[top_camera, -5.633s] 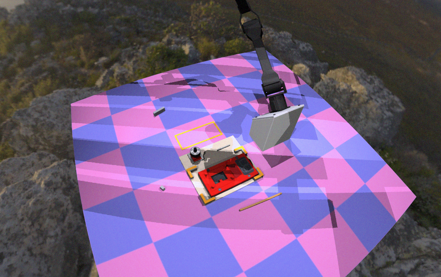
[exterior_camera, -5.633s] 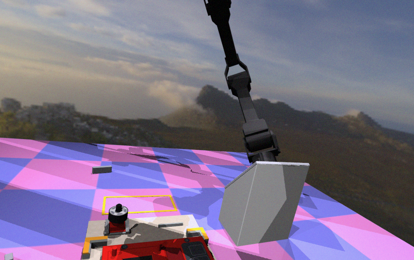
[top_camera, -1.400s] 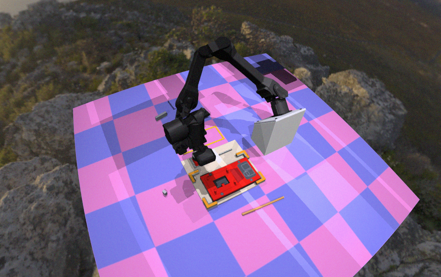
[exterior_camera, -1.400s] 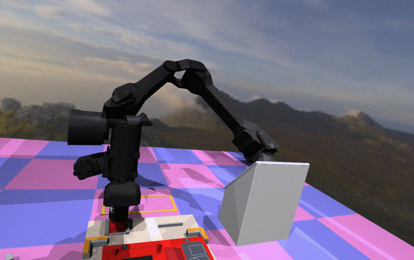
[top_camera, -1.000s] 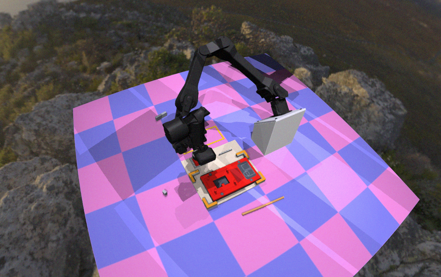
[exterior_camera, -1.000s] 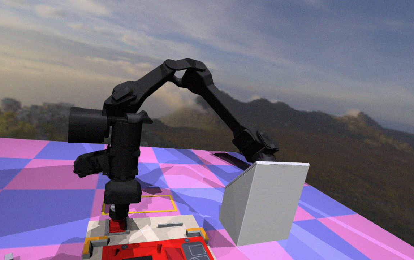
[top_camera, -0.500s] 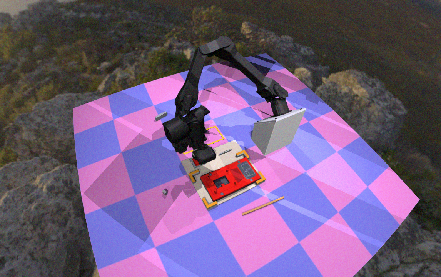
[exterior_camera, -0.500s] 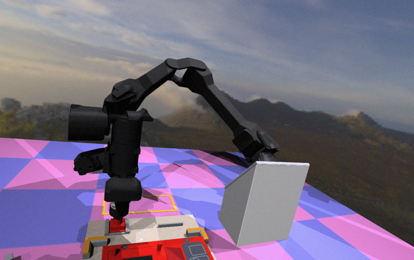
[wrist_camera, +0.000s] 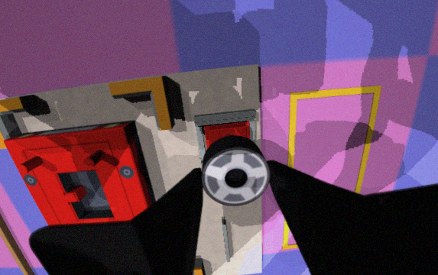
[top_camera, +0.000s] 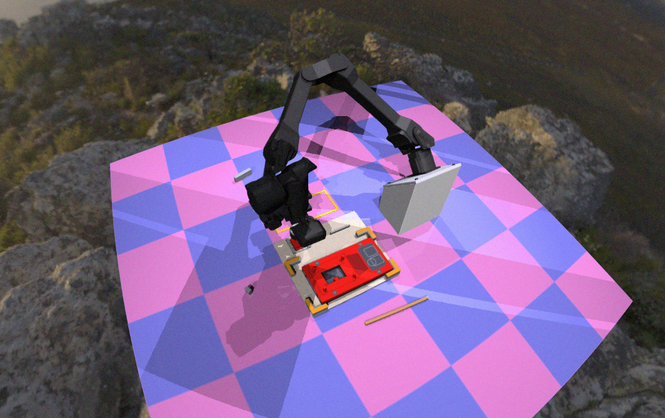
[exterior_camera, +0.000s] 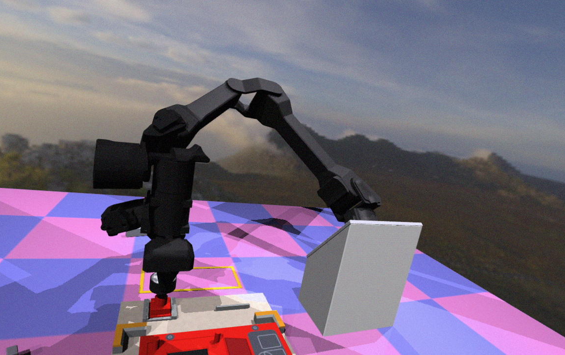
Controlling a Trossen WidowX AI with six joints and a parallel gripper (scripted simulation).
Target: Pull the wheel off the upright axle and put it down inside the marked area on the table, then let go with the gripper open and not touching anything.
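Note:
The wheel, black with a silver spoked face, is between the two black fingers of my gripper, which is shut on it. The wheel is above a red block in a grey frame at the board's corner. A short dark piece shows between wheel and block in the exterior view; whether it is axle or fingertip I cannot tell. The hub looks dark in the wrist view. In the top view the gripper hides the wheel. The yellow-outlined area lies beside the board.
The pale board also bears a red panel between orange corner brackets, and a thin grey bar. A large grey box stands right. A wooden stick and small grey blocks lie on the table.

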